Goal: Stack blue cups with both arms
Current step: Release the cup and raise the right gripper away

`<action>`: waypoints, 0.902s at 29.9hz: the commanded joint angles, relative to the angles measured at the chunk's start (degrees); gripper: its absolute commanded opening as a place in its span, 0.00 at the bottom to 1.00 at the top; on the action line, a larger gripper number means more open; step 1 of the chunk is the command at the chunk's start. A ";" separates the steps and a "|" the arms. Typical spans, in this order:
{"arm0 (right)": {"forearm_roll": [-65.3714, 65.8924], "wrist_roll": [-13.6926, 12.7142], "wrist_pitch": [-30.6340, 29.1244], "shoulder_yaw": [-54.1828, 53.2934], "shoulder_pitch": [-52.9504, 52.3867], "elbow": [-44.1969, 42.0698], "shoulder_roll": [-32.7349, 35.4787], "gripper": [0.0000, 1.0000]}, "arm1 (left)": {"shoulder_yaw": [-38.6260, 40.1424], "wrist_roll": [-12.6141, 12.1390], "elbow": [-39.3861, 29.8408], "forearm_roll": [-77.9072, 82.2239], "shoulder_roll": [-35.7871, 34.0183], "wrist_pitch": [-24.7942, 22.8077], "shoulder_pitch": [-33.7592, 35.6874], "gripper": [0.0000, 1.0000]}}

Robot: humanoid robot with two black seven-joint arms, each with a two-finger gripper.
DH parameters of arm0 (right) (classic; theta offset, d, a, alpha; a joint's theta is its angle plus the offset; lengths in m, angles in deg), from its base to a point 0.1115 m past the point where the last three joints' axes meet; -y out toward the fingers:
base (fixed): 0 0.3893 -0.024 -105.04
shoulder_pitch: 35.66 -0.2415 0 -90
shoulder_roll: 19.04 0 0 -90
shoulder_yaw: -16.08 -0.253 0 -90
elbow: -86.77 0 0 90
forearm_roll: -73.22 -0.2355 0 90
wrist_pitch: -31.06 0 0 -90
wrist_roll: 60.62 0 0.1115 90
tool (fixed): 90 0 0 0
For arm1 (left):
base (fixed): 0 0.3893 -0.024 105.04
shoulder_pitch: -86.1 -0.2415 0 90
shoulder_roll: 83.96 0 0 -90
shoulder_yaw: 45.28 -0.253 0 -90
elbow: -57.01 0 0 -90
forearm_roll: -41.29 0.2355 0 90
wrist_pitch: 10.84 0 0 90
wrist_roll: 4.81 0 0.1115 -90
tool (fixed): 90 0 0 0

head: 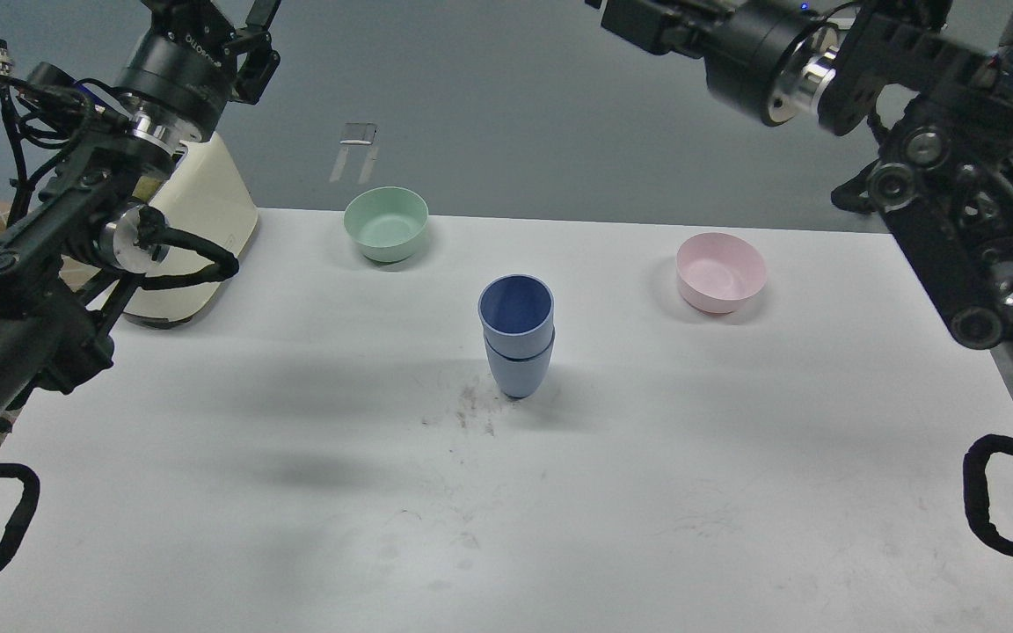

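The two blue cups stand nested near the middle of the white table. The upper cup sits upright inside the lower cup. Nothing touches them. My right arm is raised high at the top right, and its gripper is cut by the top edge, far above and right of the stack. My left arm is raised at the top left. Its gripper is also cut by the top edge, so its fingers cannot be told apart.
A mint-green bowl stands at the back left of the table. A pale pink bowl stands at the back right. A cream appliance stands at the far left edge. A chair is beyond the right corner.
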 commanded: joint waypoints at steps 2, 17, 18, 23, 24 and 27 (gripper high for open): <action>-7.72 0.02 0.00 -10.03 0.02 -5.99 0.88 1.00 | 0.86 0.00 0.09 -0.30 0.51 -0.15 -0.05 0.98; -42.95 0.46 0.22 -18.81 10.99 -15.05 5.01 1.00 | 0.86 0.00 0.26 -6.72 0.42 -0.06 -0.58 0.98; -43.83 0.55 0.57 -19.51 12.05 -14.96 4.92 1.00 | 0.86 0.00 0.26 -6.72 0.69 -0.06 -0.58 0.98; -49.27 0.55 0.93 -24.69 15.04 -15.92 4.31 1.00 | 0.77 0.00 0.26 -6.72 1.39 0.11 -0.75 0.98; -51.99 0.55 0.93 -26.27 15.83 -16.45 4.13 1.00 | 0.77 0.00 0.26 -6.72 1.48 0.29 -0.75 0.98; -57.28 0.55 1.19 -27.08 17.24 -17.33 3.78 1.00 | 0.77 0.00 0.26 -6.72 1.48 0.29 -0.75 0.98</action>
